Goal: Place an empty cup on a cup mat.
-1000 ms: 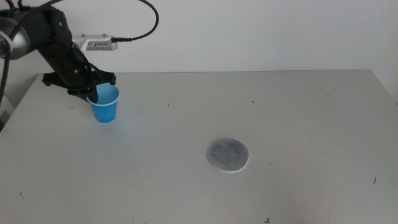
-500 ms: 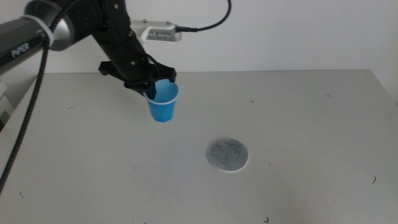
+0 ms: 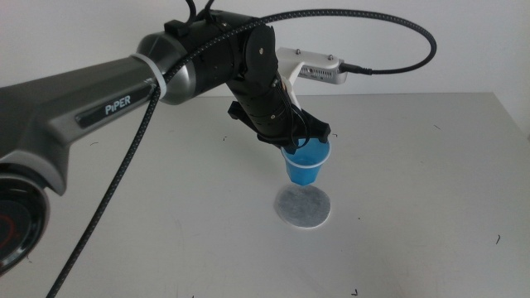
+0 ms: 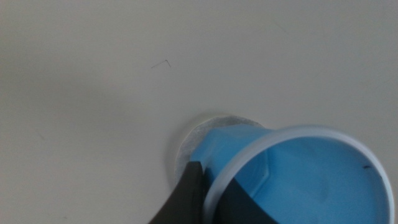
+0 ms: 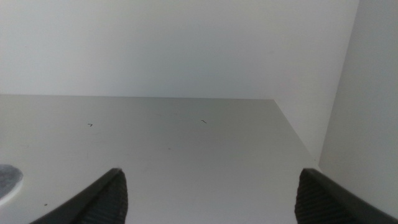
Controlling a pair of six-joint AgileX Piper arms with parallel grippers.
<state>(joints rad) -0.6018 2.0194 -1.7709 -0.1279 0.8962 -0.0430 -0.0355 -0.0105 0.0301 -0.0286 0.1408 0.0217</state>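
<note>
The blue cup point(image 3: 305, 165) hangs upright in the air, held by its rim in my left gripper point(image 3: 295, 146), just above the far edge of the grey cup mat point(image 3: 302, 205). In the left wrist view the cup point(image 4: 298, 177) is empty, with one jaw outside its wall and one inside, and the mat point(image 4: 189, 143) peeks out beneath it. My right gripper point(image 5: 208, 196) is open and empty, low over the table at the right, out of the middle view; the mat's edge point(image 5: 7, 178) shows in the right wrist view.
The white table point(image 3: 414, 165) has small dark marks. The left arm's cable point(image 3: 364, 29) loops above the table. A white wall stands behind, and the table's right edge point(image 5: 298, 143) is near the right gripper.
My left gripper has carried the cup from the table's far left, rightward and toward the front, to just over the mat. The mat has not moved.
</note>
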